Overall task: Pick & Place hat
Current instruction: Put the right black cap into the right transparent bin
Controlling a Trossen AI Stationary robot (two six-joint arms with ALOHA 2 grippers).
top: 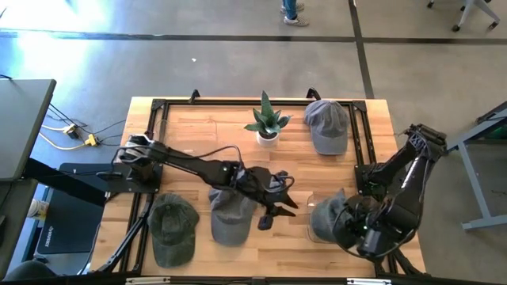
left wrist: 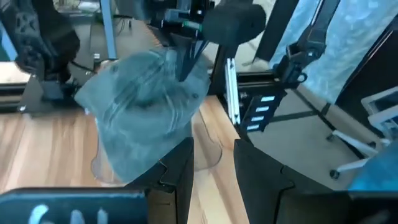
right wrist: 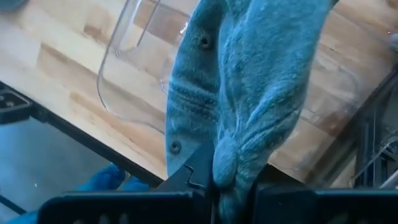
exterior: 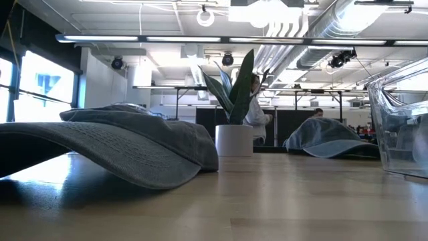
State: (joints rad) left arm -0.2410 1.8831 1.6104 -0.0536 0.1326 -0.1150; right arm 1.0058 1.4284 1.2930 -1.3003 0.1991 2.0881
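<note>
A grey-blue hat (top: 333, 210) hangs at the table's near right over a clear bin (right wrist: 121, 81), with my right gripper (right wrist: 233, 171) shut on it; the left wrist view shows this hat (left wrist: 143, 106) too. My left gripper (top: 277, 202) stands open at mid-table, its fingers (left wrist: 183, 162) pointing toward that hat with nothing between them. Three more hats lie crown up on the table: a green one (top: 173, 228) at the near left, a grey-blue one (top: 230, 215) beside it, and one (top: 326, 125) at the far right. My right gripper pinches a bunched fold of the hat's crown (right wrist: 231, 152) between its two fingers. The fingers come from above, pointing down. The hat hangs slack below them over the clear bin; whether its lower edge touches the bin I cannot tell.
A potted plant (top: 267, 123) stands at the far middle of the table. A black frame (top: 360, 142) runs along the table's edges. The low view shows a hat (exterior: 120, 144) close by at the left and the bin's wall (exterior: 401, 127) at the right.
</note>
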